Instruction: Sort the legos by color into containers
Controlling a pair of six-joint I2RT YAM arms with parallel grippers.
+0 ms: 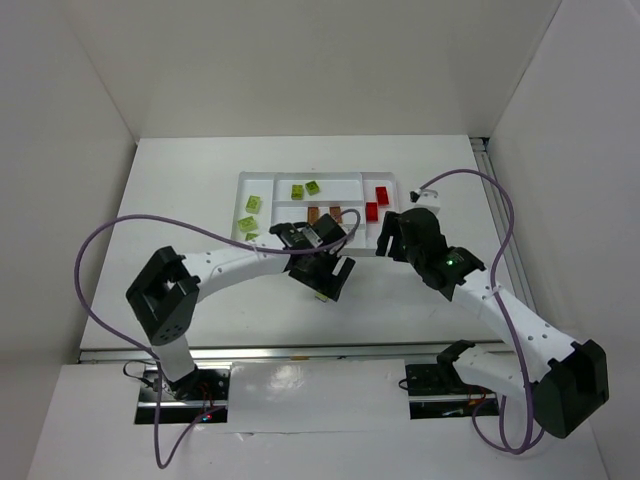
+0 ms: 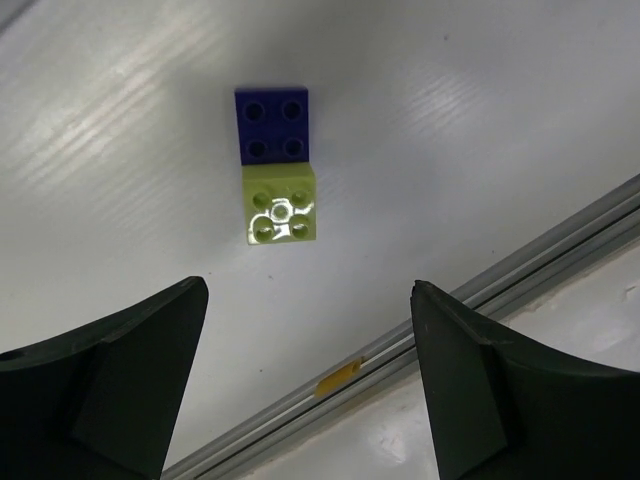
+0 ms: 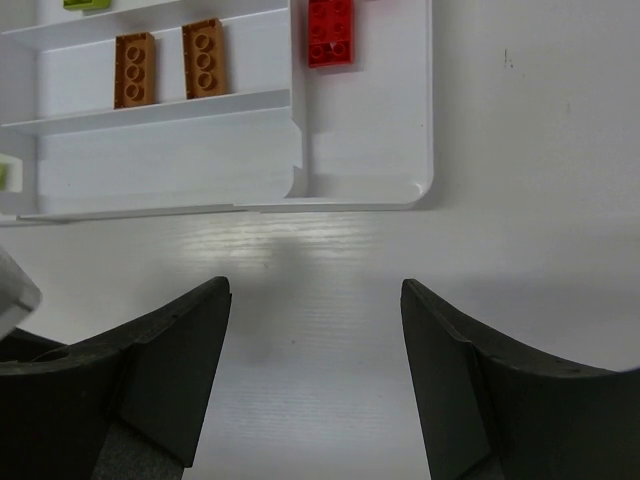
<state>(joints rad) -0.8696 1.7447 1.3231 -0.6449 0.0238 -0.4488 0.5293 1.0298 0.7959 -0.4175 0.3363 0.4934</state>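
Observation:
The white tray [image 1: 262, 180] lies at the table's far middle. It holds lime green bricks [image 1: 298, 191] in its left sections, two brown-orange bricks [image 1: 335, 212] in a middle one and red bricks [image 1: 381, 194] at the right end. In the left wrist view a purple brick [image 2: 273, 125] and a lime brick [image 2: 281, 204] lie touching on the bare table, beyond my open, empty left gripper [image 2: 308, 290]. That gripper [image 1: 330, 272] hovers in front of the tray. My right gripper [image 3: 315, 287] is open and empty, just short of the tray's corner [image 3: 425, 185], near a red brick [image 3: 330, 32].
A grey metal rail [image 2: 470, 300] with a small yellow tag [image 2: 340, 378] runs along the table's near edge, close to the two loose bricks. White walls enclose the table on the left, right and back. Purple cables [image 1: 95, 250] loop beside both arms.

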